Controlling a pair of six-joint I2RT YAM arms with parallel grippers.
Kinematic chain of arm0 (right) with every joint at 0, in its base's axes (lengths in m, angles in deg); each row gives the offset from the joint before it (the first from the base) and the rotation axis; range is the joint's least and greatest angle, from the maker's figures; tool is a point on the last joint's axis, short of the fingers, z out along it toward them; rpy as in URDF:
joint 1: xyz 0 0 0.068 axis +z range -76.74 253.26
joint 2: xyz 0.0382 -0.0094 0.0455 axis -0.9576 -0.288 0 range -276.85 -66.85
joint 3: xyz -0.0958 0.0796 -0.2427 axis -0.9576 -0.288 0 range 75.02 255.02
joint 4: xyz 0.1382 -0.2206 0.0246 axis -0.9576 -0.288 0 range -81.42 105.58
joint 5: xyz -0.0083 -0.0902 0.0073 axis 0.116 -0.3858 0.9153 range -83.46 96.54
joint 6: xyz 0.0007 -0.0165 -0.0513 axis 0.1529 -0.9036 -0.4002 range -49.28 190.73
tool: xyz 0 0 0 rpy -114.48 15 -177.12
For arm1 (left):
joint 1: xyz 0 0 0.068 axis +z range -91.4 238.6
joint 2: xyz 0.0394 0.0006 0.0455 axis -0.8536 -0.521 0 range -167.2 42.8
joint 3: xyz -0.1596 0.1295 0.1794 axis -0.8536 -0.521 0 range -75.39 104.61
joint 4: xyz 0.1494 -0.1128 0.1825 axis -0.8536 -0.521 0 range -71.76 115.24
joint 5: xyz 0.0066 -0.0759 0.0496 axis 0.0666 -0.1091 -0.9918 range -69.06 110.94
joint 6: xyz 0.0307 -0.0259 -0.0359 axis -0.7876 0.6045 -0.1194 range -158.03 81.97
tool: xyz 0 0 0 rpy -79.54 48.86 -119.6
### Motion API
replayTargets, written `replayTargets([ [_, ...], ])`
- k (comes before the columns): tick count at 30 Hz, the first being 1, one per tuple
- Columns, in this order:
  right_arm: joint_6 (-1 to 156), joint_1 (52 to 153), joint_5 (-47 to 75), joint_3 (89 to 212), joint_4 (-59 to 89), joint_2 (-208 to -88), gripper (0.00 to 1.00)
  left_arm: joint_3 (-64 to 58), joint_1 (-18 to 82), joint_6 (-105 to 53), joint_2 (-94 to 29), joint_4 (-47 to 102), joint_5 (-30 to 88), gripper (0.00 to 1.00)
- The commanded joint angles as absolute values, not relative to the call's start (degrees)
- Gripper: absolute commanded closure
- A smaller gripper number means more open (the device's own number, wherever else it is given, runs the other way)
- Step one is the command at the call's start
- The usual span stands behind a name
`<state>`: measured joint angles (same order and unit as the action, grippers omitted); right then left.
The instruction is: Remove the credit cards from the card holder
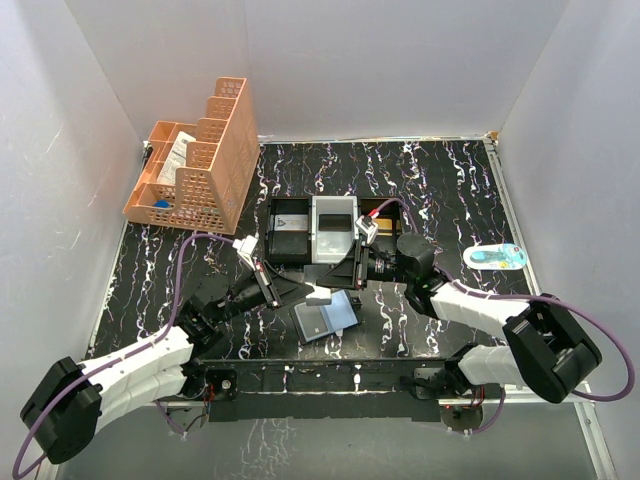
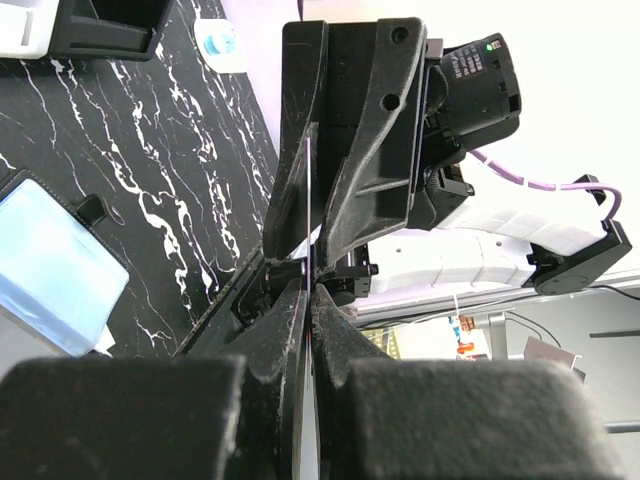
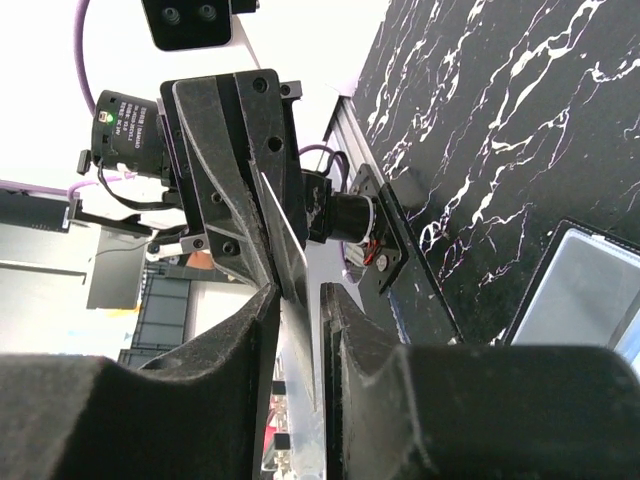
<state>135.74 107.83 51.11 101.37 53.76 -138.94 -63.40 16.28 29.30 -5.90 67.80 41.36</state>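
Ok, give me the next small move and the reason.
Probably close the right gripper: it is still part open around the thin card that the left gripper pinches, near the open card holder. The right one has to grip the card before the left one can let go.

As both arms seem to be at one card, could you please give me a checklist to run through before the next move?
1. Left gripper clamped on the card: ok, the card sits edge-on between its fingers.
2. Right gripper clamped on the same card: not yet, it is still part open around the opposite edge.
3. Card clear of the card holder: ok, the holder lies open below the two grippers.
4. More cards left in the holder: cannot tell.
5. Tray has room for the card: cannot tell.
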Motion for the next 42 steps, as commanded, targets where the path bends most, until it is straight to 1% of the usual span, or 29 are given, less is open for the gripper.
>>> replayTargets([
  [1, 136.41, 108.24, 53.83, 102.35, 59.79, -139.55, 0.81, -64.67, 16.59, 30.04, -5.75, 72.91, 42.12, 1.0],
  [3, 136.52, 108.23, 55.52, 102.48, 60.85, -139.77, 0.86, -65.08, 16.63, 30.7, -5.72, 74.43, 42.27, 1.0],
  [7, 137.23, 108.33, 57.3, 102.91, 62.06, -139.68, 0.87, -64.38, 16.6, 29.64, -4.9, 72.21, 41.69, 1.0],
  [9, 137.34, 108.4, 57.31, 103.13, 61.87, -139.48, 0.87, -64.46, 16.61, 29.78, -5.15, 72.81, 41.6, 1.0],
  [13, 137.35, 108.68, 57.46, 103.23, 61.55, -139.66, 0.8, -65.45, 16.65, 31.06, -6.21, 76.51, 41.59, 1.0],
  [15, 137.35, 108.85, 57.5, 103.23, 61.59, -139.86, 0.81, -65.75, 16.59, 31.52, -6.71, 77.36, 41.62, 1.0],
  [19, 137.41, 108.85, 57.42, 103.4, 61.7, -140.06, 0.87, -66.32, 16.6, 32.01, -7.59, 79.31, 42.35, 1.0],
  [22, 137.67, 108.86, 56.69, 103.65, 61.83, -139.89, 0.89, -66.49, 16.59, 31.98, -7.52, 79.3, 42.47, 1.0],
  [25, 139.16, 109.01, 53.79, 103.4, 62.53, -140.13, 0.99, -66.81, 16.59, 31.65, -7.19, 79.05, 42.22, 1.0],
  [28, 140.06, 109.01, 52.5, 102.98, 63.51, -140.58, 1.0, -66.59, 16.59, 31.48, -6.69, 77.52, 42.01, 1.0],
  [30, 139.82, 108.99, 52.41, 102.97, 63.25, -140.54, 1.0, -66.13, 16.61, 30.76, -5.52, 74.16, 41.3, 0.85],
  [31, 139.18, 108.98, 52.44, 103.16, 62.5, -140.46, 1.0, -65.75, 16.59, 30.11, -4.65, 71.47, 40.73, 0.81],
  [32, 138.49, 108.96, 52.47, 103.43, 61.41, -140.3, 1.0, -65.39, 16.63, 29.43, -3.6, 68.55, 39.92, 0.75],
  [33, 137.5, 108.96, 52.5, 103.75, 60.06, -140.06, 1.0, -65.09, 16.61, 28.69, -2.34, 65.82, 38.92, 0.67],
  [35, 135.3, 109.01, 52.36, 104.36, 56.12, -139.52, 1.0, -64.78, 16.59, 27.89, 0.27, 61.34, 37.11, 0.45],
  [37, 132.6, 108.95, 51.21, 105.12, 51.57, -138.57, 1.0, -64.41, 16.6, 27.05, 2.79, 57.52, 35.66, 0.31],
  [40, 127.72, 108.98, 47.87, 106.27, 44.03, -137.0, 1.0, -62.24, 16.64, 24.87, 6.04, 50.06, 33.68, 0.15],
  [42, 125.58, 108.89, 45.97, 106.71, 40.72, -135.93, 1.0, -59.75, 16.6, 22.58, 6.89, 43.81, 32.67, 0.08],
])
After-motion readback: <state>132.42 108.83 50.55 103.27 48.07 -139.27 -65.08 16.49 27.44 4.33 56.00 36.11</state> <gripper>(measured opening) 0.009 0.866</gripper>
